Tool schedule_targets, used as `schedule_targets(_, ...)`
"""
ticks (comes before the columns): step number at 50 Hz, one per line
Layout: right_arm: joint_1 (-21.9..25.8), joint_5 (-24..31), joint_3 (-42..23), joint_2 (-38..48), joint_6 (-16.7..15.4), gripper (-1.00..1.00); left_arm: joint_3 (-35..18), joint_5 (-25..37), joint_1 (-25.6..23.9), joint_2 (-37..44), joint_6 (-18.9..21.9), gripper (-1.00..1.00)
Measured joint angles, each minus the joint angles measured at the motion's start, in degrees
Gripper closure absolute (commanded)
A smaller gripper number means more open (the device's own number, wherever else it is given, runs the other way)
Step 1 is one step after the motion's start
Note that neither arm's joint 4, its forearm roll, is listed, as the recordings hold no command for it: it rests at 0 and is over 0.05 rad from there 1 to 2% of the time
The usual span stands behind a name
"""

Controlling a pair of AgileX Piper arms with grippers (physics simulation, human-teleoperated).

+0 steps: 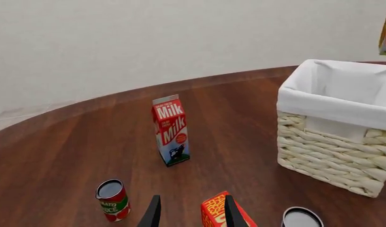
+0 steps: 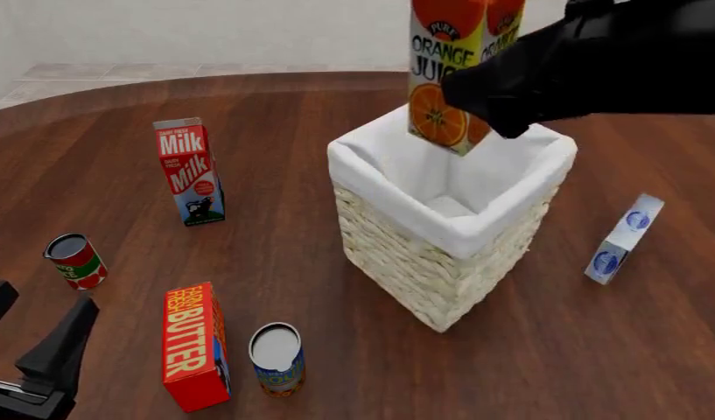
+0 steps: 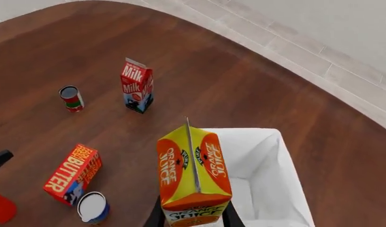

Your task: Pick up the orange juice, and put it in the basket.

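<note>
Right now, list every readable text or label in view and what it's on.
"PURE ORANGE JUICE": yellow-and-orange gable-top carton above the wicker basket.
"Milk", twice: red-white-blue carton; small top print blurred.
"BUTTER": red-orange box; smaller line blurred.
Red-green can: partly readable, "...ATO ...UCE".
Blue-white box, blue-labelled can: unreadable.

The orange juice (image 3: pixel 193 165) is gripped between the right gripper (image 3: pixel 193 215) fingers above the basket (image 3: pixel 278 165), with the milk carton (image 3: pixel 136 85) at ten o'clock.

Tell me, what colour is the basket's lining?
White cloth lining, clearest in the front view.
</note>
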Motion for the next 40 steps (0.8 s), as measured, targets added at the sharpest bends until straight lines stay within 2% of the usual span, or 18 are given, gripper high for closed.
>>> schedule_targets(24,-7.0,-8.9,3.8,6.4,-1.1,1.00,0.0,0.0,0.2,0.0,-0.1,-1.00)
schedule_targets(40,-10.4,-12.1,5.7,9.1,0.8,1.00,0.0,0.1,0.3,0.0,-0.1,-1.00)
